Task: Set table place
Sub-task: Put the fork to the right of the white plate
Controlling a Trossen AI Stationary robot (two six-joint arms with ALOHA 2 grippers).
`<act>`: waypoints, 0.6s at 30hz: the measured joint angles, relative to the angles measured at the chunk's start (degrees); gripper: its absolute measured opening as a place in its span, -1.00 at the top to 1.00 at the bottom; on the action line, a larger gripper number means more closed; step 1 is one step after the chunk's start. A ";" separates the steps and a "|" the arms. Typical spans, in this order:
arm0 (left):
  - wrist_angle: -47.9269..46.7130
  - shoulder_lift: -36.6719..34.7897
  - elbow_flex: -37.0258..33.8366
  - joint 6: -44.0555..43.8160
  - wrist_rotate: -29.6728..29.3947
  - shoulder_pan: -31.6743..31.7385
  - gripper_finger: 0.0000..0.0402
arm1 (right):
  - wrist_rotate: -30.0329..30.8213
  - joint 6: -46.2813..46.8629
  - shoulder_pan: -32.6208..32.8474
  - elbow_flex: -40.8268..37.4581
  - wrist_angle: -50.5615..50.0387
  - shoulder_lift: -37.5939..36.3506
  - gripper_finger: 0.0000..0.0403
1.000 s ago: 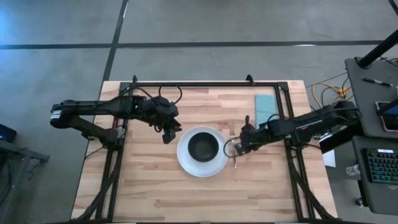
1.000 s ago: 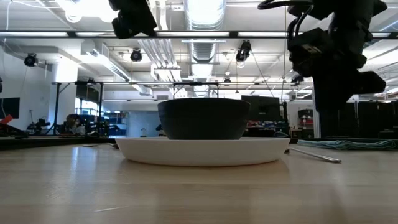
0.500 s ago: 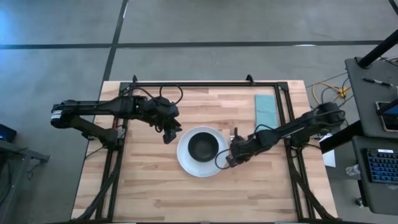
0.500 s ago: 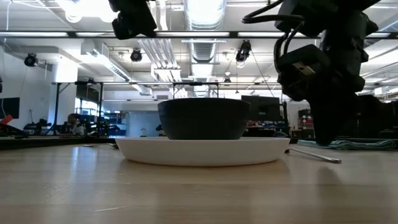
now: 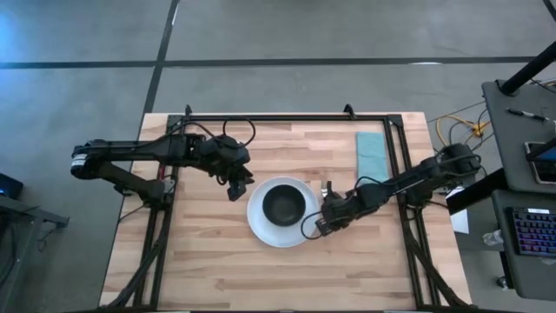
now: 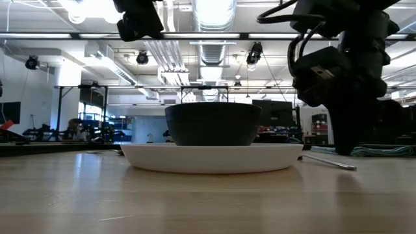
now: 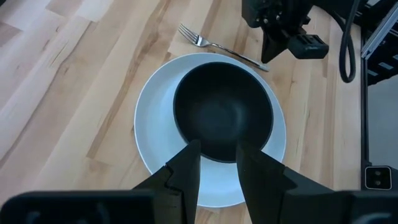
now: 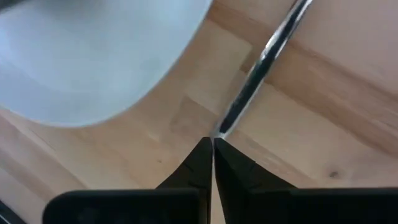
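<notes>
A black bowl (image 5: pixel 284 204) sits in a white plate (image 5: pixel 261 228) at the table's middle. A silver fork (image 7: pixel 217 45) lies flat on the wood just right of the plate, and it shows in the low view (image 6: pixel 328 161). My right gripper (image 5: pixel 322 224) is down at the fork's near handle end, fingers shut (image 8: pixel 212 144). My left gripper (image 5: pixel 236 188) hovers open left of the plate, high above the table (image 7: pixel 217 163). The spoon does not show. My right gripper's shut fingertips (image 8: pixel 202 152) meet the free end of the fork's handle (image 8: pixel 222 127) from above, pointing steeply down. The fork lies flat on the table. I cannot tell whether the tips pinch the handle or only touch it.
A teal folded napkin (image 5: pixel 371 152) lies at the table's far right, also in the low view (image 6: pixel 383 151). Black frame rails (image 5: pixel 287 116) run along the far and side edges. Bare wood (image 5: pixel 261 274) stretches along the near side.
My right gripper has moved toward the near edge and a little toward the plate, coming down to the fork's handle end. The fork, plate and bowl have stayed where they were.
</notes>
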 joint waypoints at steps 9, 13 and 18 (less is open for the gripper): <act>0.00 0.00 0.00 0.07 0.00 0.00 0.56 | -0.22 0.62 0.53 0.00 -1.04 1.65 0.96; -0.02 0.00 -0.02 0.09 0.00 0.00 0.56 | -1.17 0.58 0.53 0.02 1.20 3.04 0.96; -0.07 -0.04 -0.02 0.07 0.00 0.00 0.56 | -1.37 0.43 0.53 0.09 1.46 3.69 0.96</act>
